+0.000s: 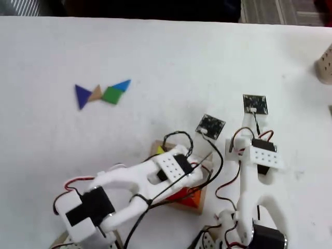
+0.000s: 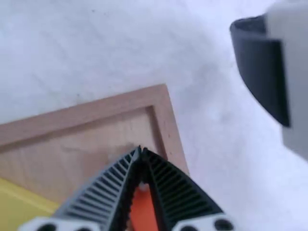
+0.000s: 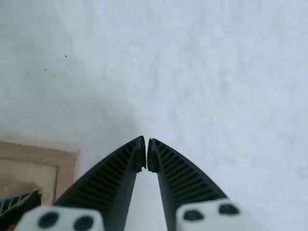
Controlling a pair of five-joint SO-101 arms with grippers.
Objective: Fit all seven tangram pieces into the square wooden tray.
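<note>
Four of the seven pieces lie out on the white bench, well apart from the tray at about ten o'clock from it. They form a touching chain: a dark blue wooden triangle, a small tan triangle, a green four-sided piece and a light blue triangle. The square wooden tray sits under my left arm. In it I can make out a yellow piece, a red piece and an orange piece, though the arm covers much of the inside. My left gripper hangs low over a bare wooden corner of the tray with its ribbed tips brought together. Orange shows in the slit behind the tips, and I cannot tell whether that piece is pinched there or simply lies on the tray floor beneath. My right gripper is over bare bench at about three o'clock from the tray, its tips all but touching and nothing between them. I judge the step in hand to be seating the orange piece, with the task not quite half done. Next, I think the left arm has to come up clear of the tray rim and cross to the chain at ten o'clock. There it should open wide enough to straddle one flat piece and take it from an outer end, so that the touching neighbours are not dragged along. The piece must then be turned to suit the bare corner.
</note>
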